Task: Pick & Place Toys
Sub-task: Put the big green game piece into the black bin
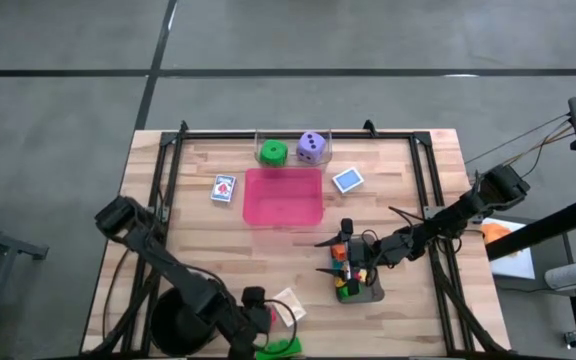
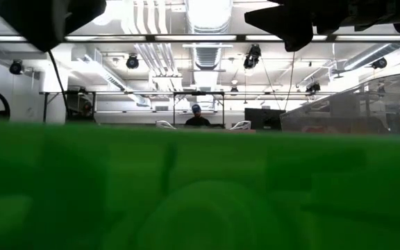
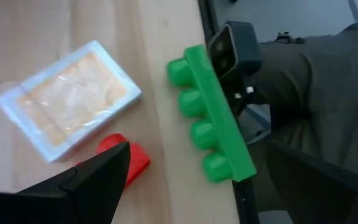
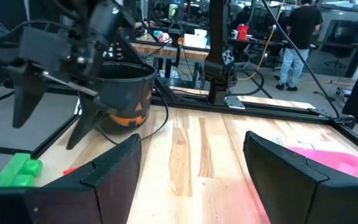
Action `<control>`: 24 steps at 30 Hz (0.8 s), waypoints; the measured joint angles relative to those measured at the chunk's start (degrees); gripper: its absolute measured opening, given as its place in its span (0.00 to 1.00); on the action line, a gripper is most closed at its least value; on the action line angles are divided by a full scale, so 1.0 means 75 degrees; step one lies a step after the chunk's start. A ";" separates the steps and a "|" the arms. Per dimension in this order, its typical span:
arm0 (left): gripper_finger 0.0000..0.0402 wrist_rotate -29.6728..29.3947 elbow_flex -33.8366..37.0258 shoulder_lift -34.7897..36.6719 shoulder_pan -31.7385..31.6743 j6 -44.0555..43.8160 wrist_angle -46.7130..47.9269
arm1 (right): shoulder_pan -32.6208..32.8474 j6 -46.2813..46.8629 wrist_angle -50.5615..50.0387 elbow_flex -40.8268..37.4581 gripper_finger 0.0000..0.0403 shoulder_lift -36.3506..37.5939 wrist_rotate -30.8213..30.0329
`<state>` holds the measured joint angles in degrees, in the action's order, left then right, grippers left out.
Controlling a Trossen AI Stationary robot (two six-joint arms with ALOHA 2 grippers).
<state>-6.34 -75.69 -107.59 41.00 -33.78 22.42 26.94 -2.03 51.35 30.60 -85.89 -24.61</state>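
A green brick (image 3: pixel 213 118) with several studs lies on its side at the table's near edge, filling the low view (image 2: pixel 200 187). Beside it lie a small red brick (image 3: pixel 137 160) and an orange card (image 3: pixel 67 99). My left gripper (image 3: pixel 197 155) hangs open above the green brick (image 1: pixel 278 347), clear of it, seen in the high view (image 1: pixel 263 322). My right gripper (image 1: pixel 333 238) waits open over the table's right half, above a grey tray (image 1: pixel 373 293) of stacked bricks (image 1: pixel 346 275). A green die (image 1: pixel 273 152) and a purple die (image 1: pixel 311 147) sit at the far edge.
A pink tray (image 1: pixel 283 195) lies mid-table, with blue cards on either side of it (image 1: pixel 223 188) (image 1: pixel 347 180). A black round bowl (image 1: pixel 178 325) stands at the near left beside my left arm. A dark frame (image 1: pixel 168 190) runs around the tabletop.
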 joint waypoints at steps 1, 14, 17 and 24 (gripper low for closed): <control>0.93 0.0010 -0.0016 -0.0069 0.0020 -0.0052 -0.0081 | -0.0002 0.0037 -0.0027 -0.0002 0.70 0.0000 -0.0002; 0.93 -0.0026 -0.0162 -0.0513 0.0171 -0.0481 -0.0164 | 0.0060 0.0683 -0.0123 -0.0002 0.70 0.0000 -0.1019; 0.93 -0.0065 -0.0162 -0.0513 0.0209 -0.0481 -0.0206 | 0.0197 0.0857 -0.0121 -0.0002 0.70 0.0000 -0.1332; 0.93 0.0028 -0.0506 -0.1041 0.0380 -0.0501 -0.0237 | 0.0511 0.0881 -0.0111 0.0014 0.70 0.0000 -0.2096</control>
<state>-6.13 -79.49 -115.40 43.85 -37.54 20.64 30.77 4.58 50.52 30.71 -85.89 -40.33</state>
